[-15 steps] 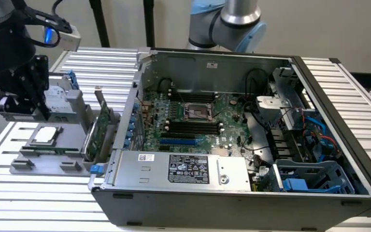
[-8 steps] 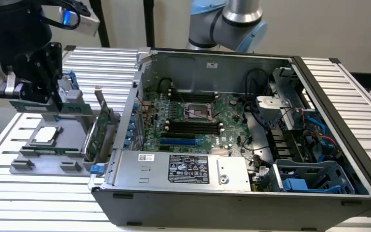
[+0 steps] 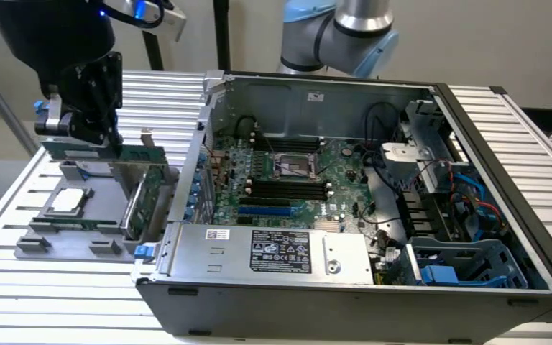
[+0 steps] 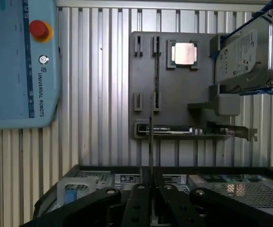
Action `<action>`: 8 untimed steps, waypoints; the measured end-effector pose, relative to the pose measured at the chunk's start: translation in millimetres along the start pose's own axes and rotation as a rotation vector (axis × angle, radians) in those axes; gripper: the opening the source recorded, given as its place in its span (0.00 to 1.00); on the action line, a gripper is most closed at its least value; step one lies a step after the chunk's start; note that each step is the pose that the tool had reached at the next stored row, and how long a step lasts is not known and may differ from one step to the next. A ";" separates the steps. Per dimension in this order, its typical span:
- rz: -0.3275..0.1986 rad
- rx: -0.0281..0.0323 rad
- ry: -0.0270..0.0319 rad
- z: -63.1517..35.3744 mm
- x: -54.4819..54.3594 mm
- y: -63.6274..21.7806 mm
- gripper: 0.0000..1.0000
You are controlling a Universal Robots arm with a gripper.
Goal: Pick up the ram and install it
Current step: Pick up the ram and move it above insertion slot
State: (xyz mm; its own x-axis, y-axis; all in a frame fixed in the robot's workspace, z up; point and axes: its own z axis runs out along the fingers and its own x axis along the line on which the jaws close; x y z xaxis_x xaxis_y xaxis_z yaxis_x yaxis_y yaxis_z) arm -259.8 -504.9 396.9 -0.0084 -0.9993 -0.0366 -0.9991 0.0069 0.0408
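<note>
My gripper (image 3: pixel 89 136) hangs above the grey parts tray (image 3: pixel 41 241), at the exterior view's left, outside the computer case. It is shut on the ram (image 3: pixel 65 149), a narrow green stick held level under the fingers and lifted off the tray. In the wrist view the ram (image 4: pixel 150 142) appears edge-on as a thin dark line running out from between the closed fingers (image 4: pixel 137 201), over the tray (image 4: pixel 174 90). The motherboard's long black slots (image 3: pixel 281 188) lie inside the open case (image 3: pixel 506 136), well to the exterior view's right of the gripper.
A taller green expansion card (image 3: pixel 146 190) with a metal bracket stands in the tray next to the case wall. A processor (image 4: pixel 183 53) and a hard drive (image 4: pixel 247 52) also rest there. A blue teach pendant (image 4: pixel 18 61) lies on the slatted table.
</note>
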 end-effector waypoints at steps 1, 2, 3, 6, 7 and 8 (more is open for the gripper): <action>0.000 0.0000 0.0000 -0.8 -0.1 -4.9 0.00; 0.000 -0.0001 0.0001 -1.4 -0.1 -9.3 0.00; 0.000 0.0000 0.0001 -1.9 -0.2 -13.8 0.00; 0.000 0.0000 0.0001 -3.3 -0.3 -27.4 0.00; 0.000 0.0000 0.0001 -3.7 -0.4 -32.0 0.00; 0.000 0.0000 0.0000 -4.0 -0.4 -36.5 0.00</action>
State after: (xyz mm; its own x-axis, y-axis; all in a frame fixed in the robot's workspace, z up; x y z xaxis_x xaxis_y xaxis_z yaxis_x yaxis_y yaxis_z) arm -223.1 -504.9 399.5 -0.0085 -0.9993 -0.0366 -0.9991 0.0070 0.0408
